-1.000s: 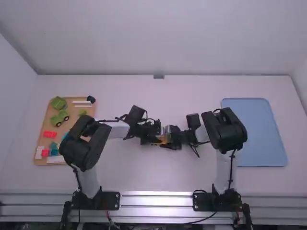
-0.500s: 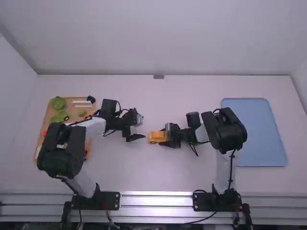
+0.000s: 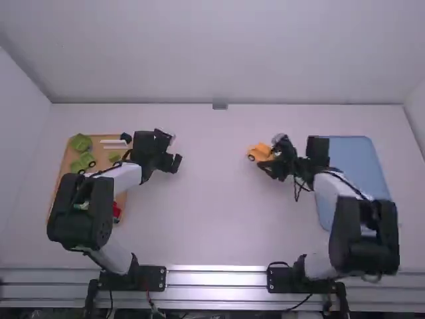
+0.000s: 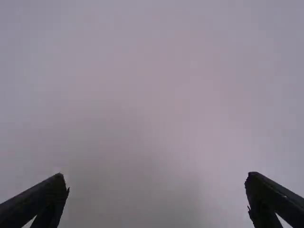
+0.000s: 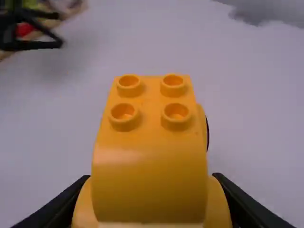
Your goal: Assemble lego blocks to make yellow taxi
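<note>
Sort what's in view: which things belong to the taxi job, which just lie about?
Job:
- yellow vehicle
- right gripper, shut on it
- left gripper, open
- possibly blue tray

Apparently lying about:
- green blocks
- red block
- white strips

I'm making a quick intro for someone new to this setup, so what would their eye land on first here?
Most likely the yellow toy car, held between the right arm's jaws, right of the middle in the high view. Next, the big blue tray at the table's right, partly behind that arm, and the tan board of colourful blocks at the far left.
</note>
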Tool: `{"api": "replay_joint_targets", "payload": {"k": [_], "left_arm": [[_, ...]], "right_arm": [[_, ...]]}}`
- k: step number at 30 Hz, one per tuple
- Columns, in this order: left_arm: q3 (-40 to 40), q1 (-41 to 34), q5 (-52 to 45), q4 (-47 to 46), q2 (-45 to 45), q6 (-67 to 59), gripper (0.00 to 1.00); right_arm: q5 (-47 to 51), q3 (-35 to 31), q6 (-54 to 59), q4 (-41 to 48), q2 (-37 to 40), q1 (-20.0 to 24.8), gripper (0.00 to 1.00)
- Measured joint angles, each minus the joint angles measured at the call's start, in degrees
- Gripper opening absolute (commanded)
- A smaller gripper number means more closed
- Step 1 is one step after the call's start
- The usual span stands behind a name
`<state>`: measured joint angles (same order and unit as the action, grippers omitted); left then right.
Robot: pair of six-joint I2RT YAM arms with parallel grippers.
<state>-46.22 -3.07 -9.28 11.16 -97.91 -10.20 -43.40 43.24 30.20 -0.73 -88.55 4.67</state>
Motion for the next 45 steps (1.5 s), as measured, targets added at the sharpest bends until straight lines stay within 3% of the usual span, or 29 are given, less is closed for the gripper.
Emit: {"api": "replay_joint_targets", "payload": {"k": [1, 4, 9, 13, 20, 22, 23, 24, 29, 33, 34, 39, 40, 45], "left_arm": [[0.0, 0.0, 3.02, 0.02, 0.0, 2.75, 0.99], [0.0, 0.0, 6.32, 0.37, 0.0, 6.8, 0.99], [0.0, 0.0, 8.63, 3.1, 0.0, 13.38, 0.99], [0.0, 0.0, 9.51, 4.24, 0.0, 18.25, 0.99], [0.0, 0.02, 9.57, 4.37, 0.0, 20.57, 0.99], [0.0, 0.0, 9.57, 4.35, 0.0, 20.81, 0.99], [0.0, 0.0, 9.57, 4.35, 0.0, 20.9, 0.99], [0.0, 0.0, 9.57, 4.35, 0.0, 20.94, 0.99], [0.0, 0.0, 9.55, 4.26, 0.0, 20.94, 0.99], [-0.22, 0.0, 7.89, -1.18, 0.68, 18.29, 0.99], [-0.35, 0.0, 7.78, -2.01, 0.79, 18.01, 0.99], [-8.74, -1.75, 9.33, -21.64, 2.49, 14.29, 0.99], [-12.33, -3.08, 10.64, -26.1, 3.21, 13.77, 0.99], [-19.98, -10.84, 12.59, -27.76, 5.18, 13.09, 0.99]], "right_arm": [[6.8, -0.02, -0.15, 4.87, 5.57, 3.15, 0.41], [17.16, -0.24, -1.51, 6.25, 12.07, 8.0, 0.41], [26.75, -3.37, -6.51, -4.76, 16.74, 17.57, 0.5], [30.84, -8.46, -13.03, -15.82, 12.96, 27.04, 0.52], [30.73, -8.0, -17.07, -12.9, -2.32, 32.61, 0.57], [30.45, -5.46, -17.62, -8.57, -6.51, 32.81, 0.76], [30.45, -4.92, -17.77, -7.96, -7.08, 32.79, 0.96], [30.47, -3.67, -17.92, -6.27, -7.91, 32.79, 0.99], [33.11, 4.44, -18.27, 5.51, -7.85, 31.21, 0.99], [37.75, 12.26, -19.96, 24.98, -2.64, 26.82, 0.99], [37.88, 12.9, -19.96, 26.03, -2.19, 26.36, 0.99], [40.17, 23.61, -20.41, 42.23, 3.04, 16.11, 0.99], [40.41, 26.16, -20.5, 45.53, 3.89, 12.17, 0.99], [41.46, 29.97, -20.52, 47.34, 4.35, -3.13, 0.99]]}}
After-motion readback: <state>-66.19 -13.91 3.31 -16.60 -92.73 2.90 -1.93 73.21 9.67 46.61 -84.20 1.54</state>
